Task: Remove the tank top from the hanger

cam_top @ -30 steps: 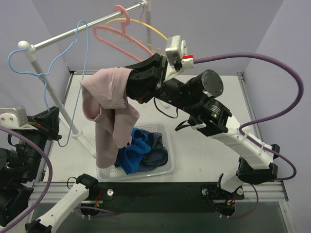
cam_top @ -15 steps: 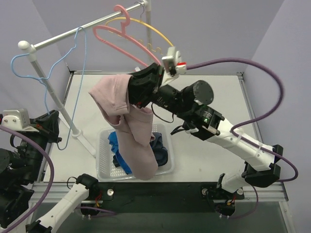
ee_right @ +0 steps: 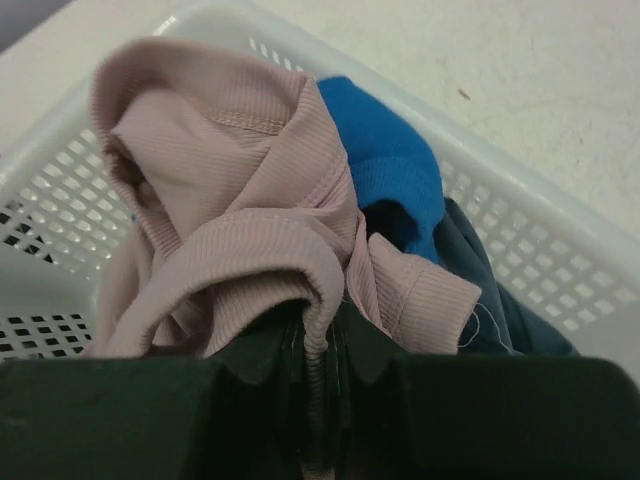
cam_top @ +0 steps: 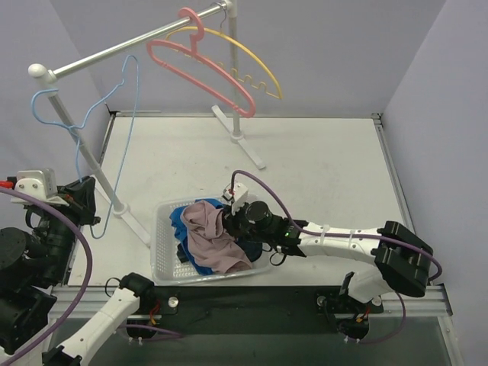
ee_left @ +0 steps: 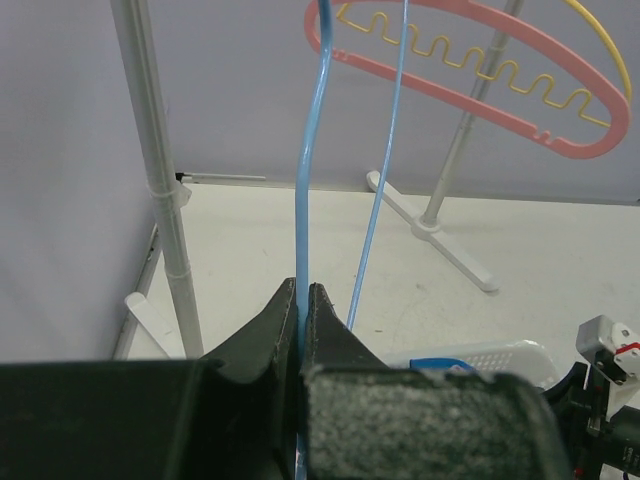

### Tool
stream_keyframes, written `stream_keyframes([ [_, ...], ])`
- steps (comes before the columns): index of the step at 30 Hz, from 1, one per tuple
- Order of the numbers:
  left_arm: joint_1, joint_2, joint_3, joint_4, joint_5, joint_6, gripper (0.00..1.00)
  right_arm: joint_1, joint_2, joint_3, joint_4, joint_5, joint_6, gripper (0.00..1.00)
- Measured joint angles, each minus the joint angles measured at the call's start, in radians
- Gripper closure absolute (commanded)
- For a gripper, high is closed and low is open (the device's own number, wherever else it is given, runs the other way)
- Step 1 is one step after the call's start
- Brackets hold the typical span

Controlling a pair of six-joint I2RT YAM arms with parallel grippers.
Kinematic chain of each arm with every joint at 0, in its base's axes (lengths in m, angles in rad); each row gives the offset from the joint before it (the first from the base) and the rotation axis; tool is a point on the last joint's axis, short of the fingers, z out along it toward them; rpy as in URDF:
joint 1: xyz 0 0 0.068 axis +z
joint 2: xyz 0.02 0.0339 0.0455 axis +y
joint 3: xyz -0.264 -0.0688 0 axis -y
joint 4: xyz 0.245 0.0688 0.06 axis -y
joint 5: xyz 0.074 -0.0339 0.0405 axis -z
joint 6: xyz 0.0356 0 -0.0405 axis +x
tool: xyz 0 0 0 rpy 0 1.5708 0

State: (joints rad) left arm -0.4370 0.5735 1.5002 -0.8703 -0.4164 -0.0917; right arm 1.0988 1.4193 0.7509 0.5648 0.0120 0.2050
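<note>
Now the right end effector [ee_right: 317, 330] sits low inside the white perforated plastic basket [cam_top: 164, 248], its jaws pinched narrowly on a fold of the pale pink ribbed tank top [ee_right: 230, 200]. The garment lies bunched just ahead of the fingers, on top of a bright blue cloth [ee_right: 390, 165], with a dark navy cloth [ee_right: 500, 300] off to the right; it hangs on no hanger. The left end effector [ee_left: 303, 300] is clamped on the thin light-blue wire hanger [ee_left: 312, 150], which rises straight above it. The step in hand looks like the release. Spread the jaws fully, let the hem slip off, then rise straight up so the ribbing does not snag and drag cloth over the rim onto the tabletop [cam_top: 320, 168].
</note>
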Motion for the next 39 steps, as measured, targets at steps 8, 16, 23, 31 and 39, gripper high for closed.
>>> stream_keyframes([
  [8, 0.0, 0.019, -0.032, -0.038, -0.006, 0.003, 1.0, -0.006, 0.124, 0.0, -0.035, 0.018, 0.133, 0.64],
  [16, 0.0, 0.055, -0.037, -0.125, 0.004, 0.003, 1.0, -0.004, 0.046, 0.204, -0.402, 0.052, 0.166, 0.34],
  [23, 0.0, 0.085, -0.037, -0.155, -0.017, 0.008, 1.0, 0.003, -0.074, 0.314, -0.589, -0.008, 0.196, 0.43],
  [31, 0.0, 0.146, -0.048, -0.132, -0.069, 0.031, 1.0, 0.003, -0.018, 0.364, -0.566, -0.07, 0.188, 0.65],
  [39, 0.0, 0.232, -0.044, -0.074, -0.125, 0.051, 1.0, 0.003, 0.166, 0.2, -0.412, -0.08, 0.231, 0.52],
])
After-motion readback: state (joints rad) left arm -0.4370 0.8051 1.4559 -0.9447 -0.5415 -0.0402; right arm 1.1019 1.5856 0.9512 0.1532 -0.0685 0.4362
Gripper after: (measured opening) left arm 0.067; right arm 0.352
